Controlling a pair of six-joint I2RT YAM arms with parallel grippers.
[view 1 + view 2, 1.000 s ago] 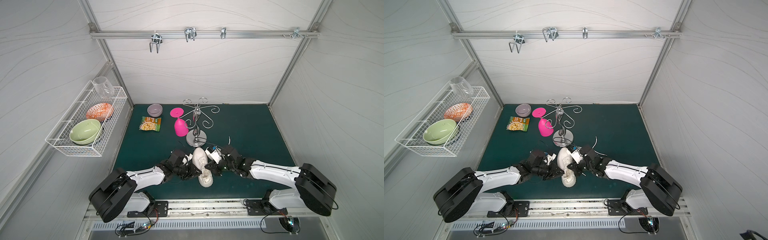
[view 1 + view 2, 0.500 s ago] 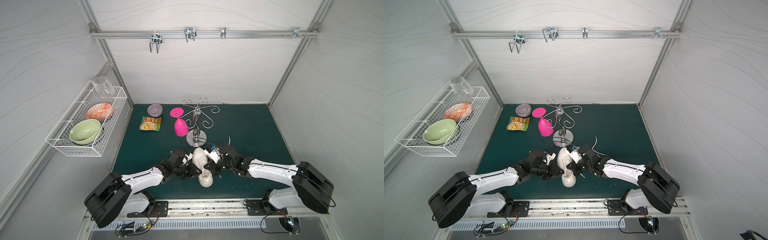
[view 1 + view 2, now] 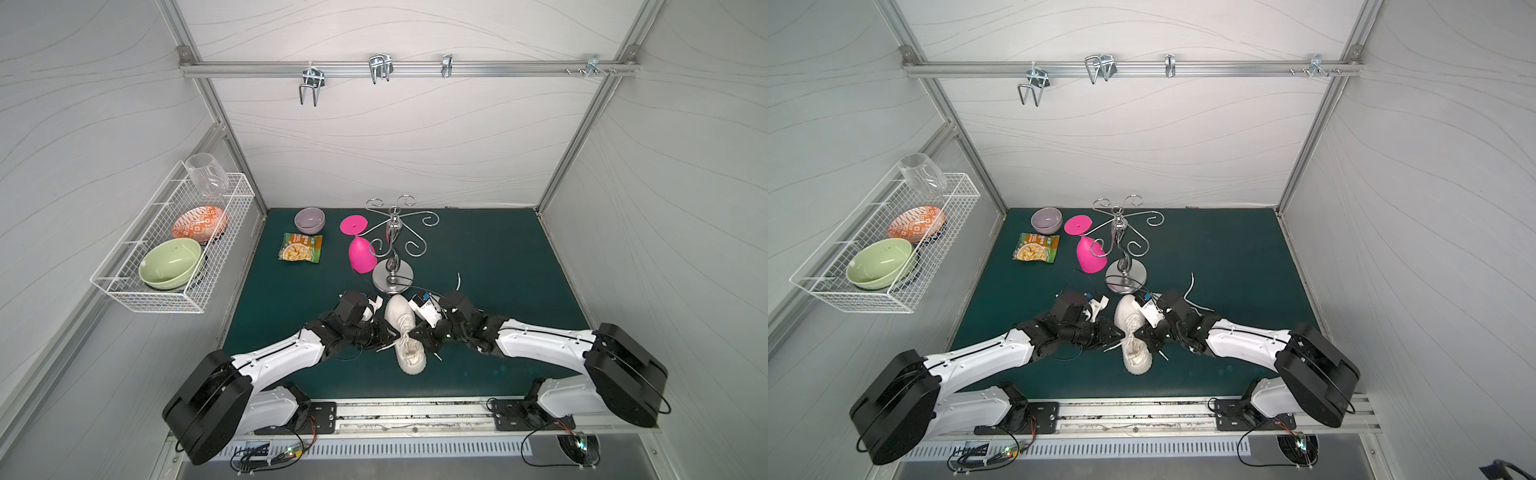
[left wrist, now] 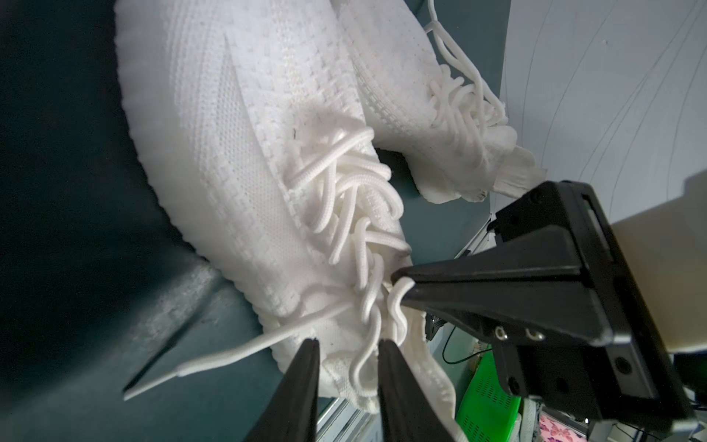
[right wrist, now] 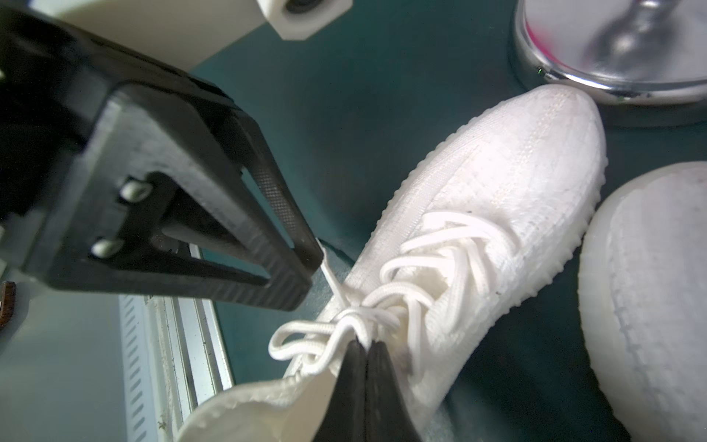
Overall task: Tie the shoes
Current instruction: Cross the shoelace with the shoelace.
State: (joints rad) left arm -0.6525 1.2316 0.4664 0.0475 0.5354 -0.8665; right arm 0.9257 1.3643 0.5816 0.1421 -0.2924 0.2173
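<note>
Black fingers of the right pincer [image 5: 363, 346] are clenched on a loop of the white laces [image 5: 432, 264] at the knot over the tongue of a cream knit shoe [image 3: 405, 332], as that arm's wrist view shows. Opposite it, the left pincer [image 4: 348, 341] is released. Its own wrist view shows the jaws parted with a lace loop lying in the gap, and a free lace end trails onto the green tabletop [image 3: 498, 257] beside them.

In both top views the two arms meet over this shoe. It lies at mid-width near the front edge, toe toward the back edge and just beside the round base of a chrome stand [image 3: 392, 274]. Only the wrist views show the second shoe [image 4: 413, 76], lying alongside the first on the right arm's side; from above it is hidden under that arm.

Only the top views take in the rest. A pink goblet [image 3: 361, 257] lies on its side by the stand, with a snack packet [image 3: 300, 247] and a lilac bowl [image 3: 309, 219] toward the back left corner. A wire basket [image 3: 166, 299] on the left wall holds a green bowl [image 3: 170, 262], an orange patterned bowl [image 3: 199, 222] and a clear glass [image 3: 205, 174].
</note>
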